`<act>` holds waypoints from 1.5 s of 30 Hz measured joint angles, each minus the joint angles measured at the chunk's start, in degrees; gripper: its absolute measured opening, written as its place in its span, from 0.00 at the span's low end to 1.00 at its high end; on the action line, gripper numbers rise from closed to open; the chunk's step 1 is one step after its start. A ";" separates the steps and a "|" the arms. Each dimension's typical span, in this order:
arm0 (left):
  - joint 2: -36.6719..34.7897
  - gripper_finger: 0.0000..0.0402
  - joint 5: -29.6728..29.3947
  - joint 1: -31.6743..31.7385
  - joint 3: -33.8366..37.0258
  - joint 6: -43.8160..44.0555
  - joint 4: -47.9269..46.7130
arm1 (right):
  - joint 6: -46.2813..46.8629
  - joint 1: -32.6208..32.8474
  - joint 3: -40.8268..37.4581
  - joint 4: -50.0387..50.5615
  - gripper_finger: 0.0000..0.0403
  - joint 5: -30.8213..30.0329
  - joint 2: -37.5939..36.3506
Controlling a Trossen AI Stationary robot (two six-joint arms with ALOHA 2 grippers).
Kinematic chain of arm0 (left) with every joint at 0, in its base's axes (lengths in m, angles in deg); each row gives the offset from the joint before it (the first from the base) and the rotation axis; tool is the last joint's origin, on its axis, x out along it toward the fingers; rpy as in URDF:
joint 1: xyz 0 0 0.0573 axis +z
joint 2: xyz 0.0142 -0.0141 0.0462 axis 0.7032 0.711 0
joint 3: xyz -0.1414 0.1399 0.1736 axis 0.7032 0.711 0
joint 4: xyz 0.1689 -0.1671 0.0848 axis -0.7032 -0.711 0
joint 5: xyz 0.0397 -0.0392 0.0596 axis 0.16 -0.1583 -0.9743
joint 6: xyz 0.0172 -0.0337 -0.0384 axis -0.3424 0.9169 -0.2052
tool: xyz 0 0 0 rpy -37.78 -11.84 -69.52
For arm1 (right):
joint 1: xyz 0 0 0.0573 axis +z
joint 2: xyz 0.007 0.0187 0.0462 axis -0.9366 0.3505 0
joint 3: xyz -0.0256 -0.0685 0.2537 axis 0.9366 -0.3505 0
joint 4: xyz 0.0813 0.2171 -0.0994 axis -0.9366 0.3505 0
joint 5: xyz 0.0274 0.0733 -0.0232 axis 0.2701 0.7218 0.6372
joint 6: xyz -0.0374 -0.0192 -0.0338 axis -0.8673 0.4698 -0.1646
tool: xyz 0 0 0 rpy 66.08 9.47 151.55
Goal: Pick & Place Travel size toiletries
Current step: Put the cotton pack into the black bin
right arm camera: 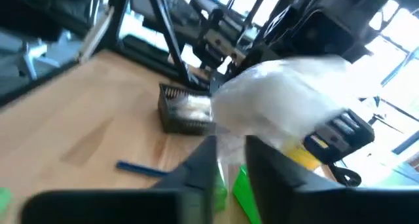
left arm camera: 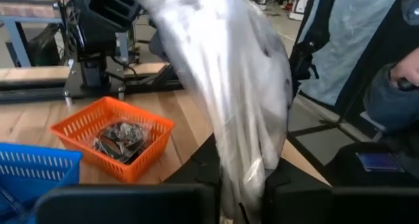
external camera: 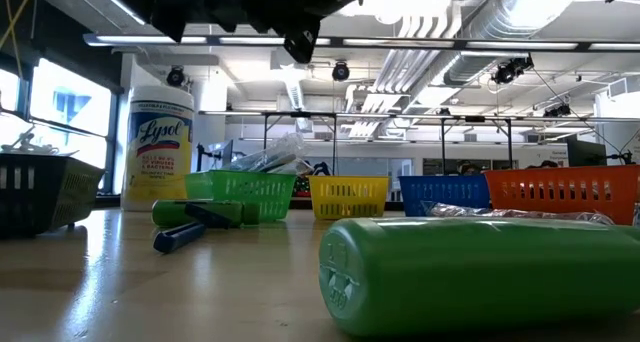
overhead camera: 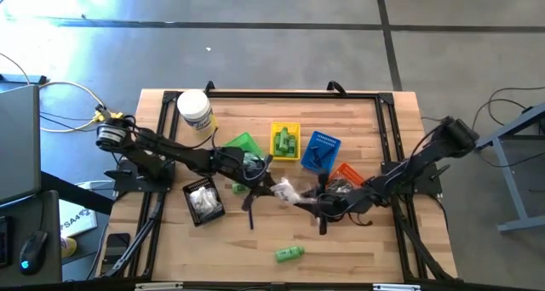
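A white Lysol jar (overhead camera: 195, 111) is seen near the back left corner of the wooden surface (overhead camera: 358, 240). Green (overhead camera: 241, 144), yellow (overhead camera: 285, 140), blue (overhead camera: 319, 151) and orange (overhead camera: 347, 174) baskets are ranged across the middle, and a black basket (overhead camera: 203, 201) is set nearer the front left.

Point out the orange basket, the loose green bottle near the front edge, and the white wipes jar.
orange basket (left arm camera: 85, 122): left wrist view, on its near rim.
green bottle (overhead camera: 289, 254): high view, middle of its body.
white wipes jar (overhead camera: 194, 111): high view, on its lid.
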 joint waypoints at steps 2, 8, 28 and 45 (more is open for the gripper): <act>-1.38 0.05 0.16 0.00 0.00 -1.10 -1.92 | 1.40 1.37 0.00 0.78 0.29 -1.93 -1.67; -8.74 0.04 -4.17 -0.04 0.04 -4.89 -14.28 | 3.60 6.32 0.02 9.06 0.60 -11.53 -8.34; -48.78 0.03 -24.30 -11.37 0.56 -5.18 -71.65 | 17.70 3.25 -30.62 -14.85 0.02 5.80 -33.81; -76.59 0.03 -27.03 -12.02 12.26 -3.84 -73.24 | 21.76 2.45 -38.16 -20.24 0.01 4.45 -37.96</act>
